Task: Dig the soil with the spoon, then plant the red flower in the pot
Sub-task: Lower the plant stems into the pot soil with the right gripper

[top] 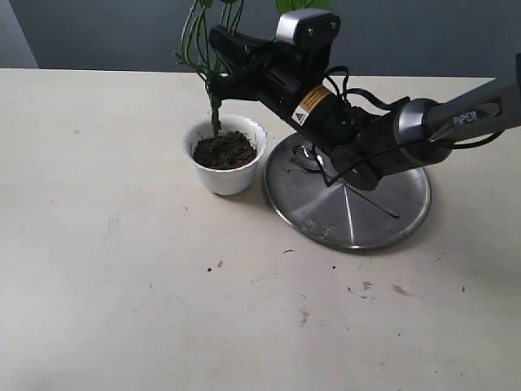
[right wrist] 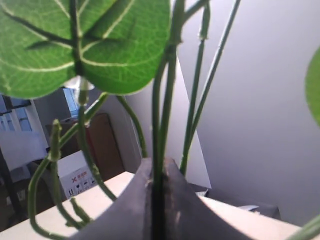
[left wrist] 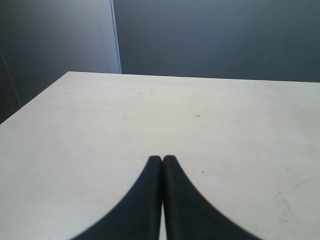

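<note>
The small white pot (top: 226,175) stands left of the plate, filled with dark soil (top: 225,151). The flower (top: 214,110) hangs upright with its dark base over the soil. Its stems and green leaves (right wrist: 85,45) run up out of frame, and no red blooms are in view. My right gripper (top: 218,67) reaches in from the right above the pot and is shut on a green stem (right wrist: 158,125). The spoon (top: 373,203) lies on the plate, partly under the right arm. My left gripper (left wrist: 162,159) is shut and empty over bare table, outside the exterior view.
A large round steel plate (top: 358,224) lies right of the pot, under the right arm. Soil crumbs (top: 362,287) are scattered on the pale table (top: 98,244) in front of it. A dark wall stands behind the table.
</note>
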Robot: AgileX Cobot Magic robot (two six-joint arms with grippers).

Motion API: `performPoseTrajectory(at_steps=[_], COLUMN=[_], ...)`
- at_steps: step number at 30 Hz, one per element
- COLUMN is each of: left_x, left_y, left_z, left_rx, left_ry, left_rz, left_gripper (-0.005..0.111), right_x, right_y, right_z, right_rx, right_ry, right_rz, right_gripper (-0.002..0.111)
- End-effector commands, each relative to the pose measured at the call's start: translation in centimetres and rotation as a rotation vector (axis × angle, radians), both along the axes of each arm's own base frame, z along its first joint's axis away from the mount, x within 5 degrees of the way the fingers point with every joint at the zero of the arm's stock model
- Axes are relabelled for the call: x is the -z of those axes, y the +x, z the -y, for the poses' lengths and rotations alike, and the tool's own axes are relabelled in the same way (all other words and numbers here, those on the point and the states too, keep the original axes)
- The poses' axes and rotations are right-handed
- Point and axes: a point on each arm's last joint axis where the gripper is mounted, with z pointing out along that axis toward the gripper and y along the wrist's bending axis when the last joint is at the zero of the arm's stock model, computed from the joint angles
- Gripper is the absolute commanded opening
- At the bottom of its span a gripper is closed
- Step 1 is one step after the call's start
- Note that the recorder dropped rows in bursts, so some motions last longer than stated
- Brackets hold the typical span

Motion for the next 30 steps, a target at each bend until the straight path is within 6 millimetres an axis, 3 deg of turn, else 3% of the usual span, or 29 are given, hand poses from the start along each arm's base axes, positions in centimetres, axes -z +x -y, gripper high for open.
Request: performPoseTrajectory(at_steps=[1,21,30], left_x=[0.1,0.1,0.1], left_y=[0.0,0.0,0.0], left_z=[0.0,0.0,0.0], left_rx=[0.002,0.002,0.002], left_ry=[0.0,0.0,0.0], left_rz=[0.004,0.004,0.004], left_gripper=[0.0,0.0,0.0], right_x=[1.0,6.1,7.5], right_y=[0.0,0.5,-0.6], right_z=[0.0,0.2,0.8], right_rx=[-0.007,0.032,0.011], right_ry=[0.001,-0.059,-0.108], right_rz=[-0.003,-0.1,-0.141], right_gripper=[-0.001,-0.001,-0.001])
